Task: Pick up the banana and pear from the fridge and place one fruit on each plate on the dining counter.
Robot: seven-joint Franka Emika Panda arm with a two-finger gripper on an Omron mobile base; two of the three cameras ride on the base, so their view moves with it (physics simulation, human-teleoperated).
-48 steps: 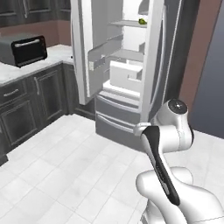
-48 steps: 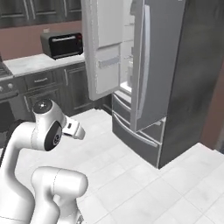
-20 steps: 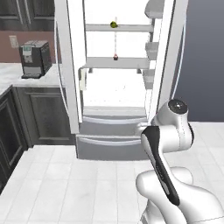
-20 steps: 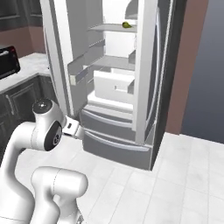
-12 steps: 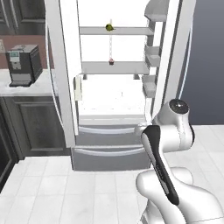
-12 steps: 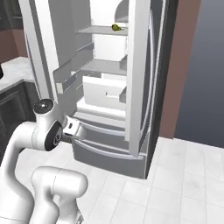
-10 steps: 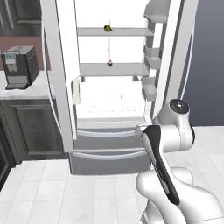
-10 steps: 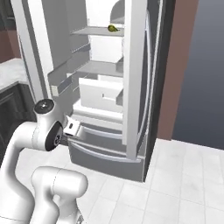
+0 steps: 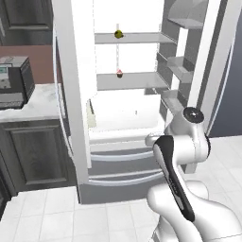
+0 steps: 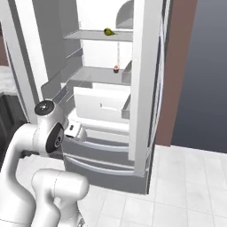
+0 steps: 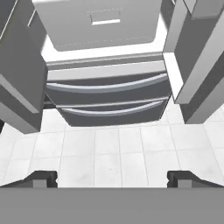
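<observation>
On the upper shelf of the open fridge [image 9: 75, 94] a small yellow-green fruit with a dark end, seemingly the pear [image 9: 119, 34], is seen lying near the middle of the shelf; in the right base view the same fruit [image 10: 108, 32] sits towards the front edge of that shelf. Its exact shape cannot be made out at this size. One shelf lower, almost directly beneath it, a tiny red cupcake-like item [image 9: 119, 73] is set towards the shelf's back. Below the shelves a wide pale inner drawer [image 10: 101, 105] with a slot handle is fitted, and under it two grey bottom drawers [image 11: 107, 98] with long curved handles are shut. Both fridge doors are swung wide, with door bins [image 9: 182, 67] stacked on the inside of the right one.

The fingers [image 11: 112, 178] are spread wide apart and nothing is held between them; in the hand view they are pointed down at the white tiled floor [image 11: 109, 153] just in front of the bottom drawers. The arm is folded low before the fridge, well below both shelves.

To the left of the fridge a coffee machine [image 9: 14, 82] is stood on a marble countertop [image 9: 33, 106] over dark panelled cabinets [image 9: 35, 153].
</observation>
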